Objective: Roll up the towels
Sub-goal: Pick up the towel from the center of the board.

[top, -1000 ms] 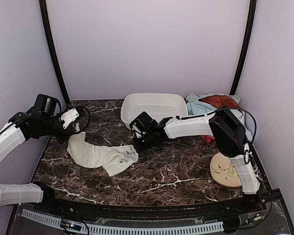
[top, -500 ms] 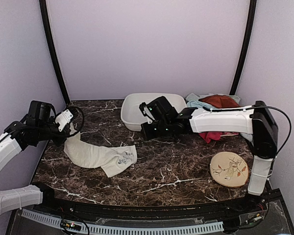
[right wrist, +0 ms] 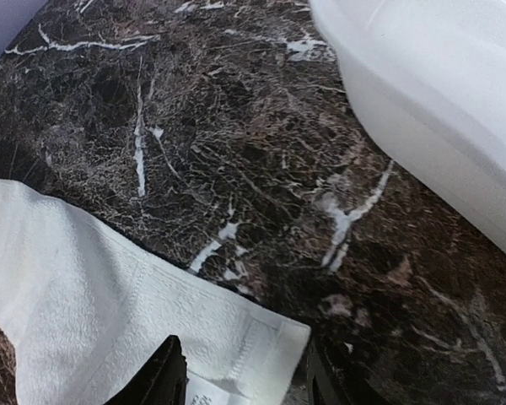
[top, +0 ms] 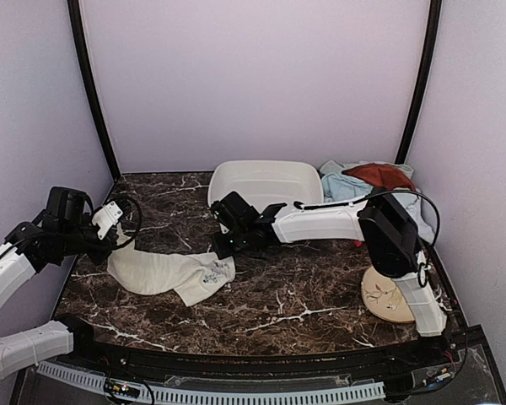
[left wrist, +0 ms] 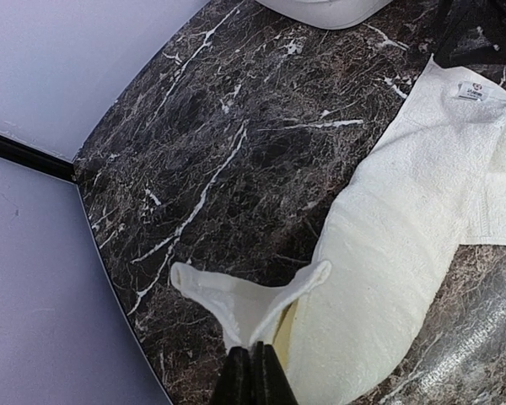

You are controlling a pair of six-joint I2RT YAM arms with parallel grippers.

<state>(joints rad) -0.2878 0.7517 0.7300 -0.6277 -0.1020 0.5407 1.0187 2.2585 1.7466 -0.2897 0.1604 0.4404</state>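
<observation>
We judge the step in hand as straightening the cream-white towel (left wrist: 379,253) before any rolling begins. The left gripper (left wrist: 254,363) is pressed together on one corner, lifting it into a small peak, and the cloth trails away from it toward the right gripper (right wrist: 246,375). That one hangs with fingers spread, straddling the opposite corner (the one with the sewn label); whether its tips touch the cloth we cannot tell. Next it would need to pinch that corner so both arms can pull taut. The left arm is folded low. The right stretches long across the table (top: 304,295), the basin (top: 266,184) just beyond its wrist. The other towels (top: 367,179) lie heaped back along that arm.
</observation>
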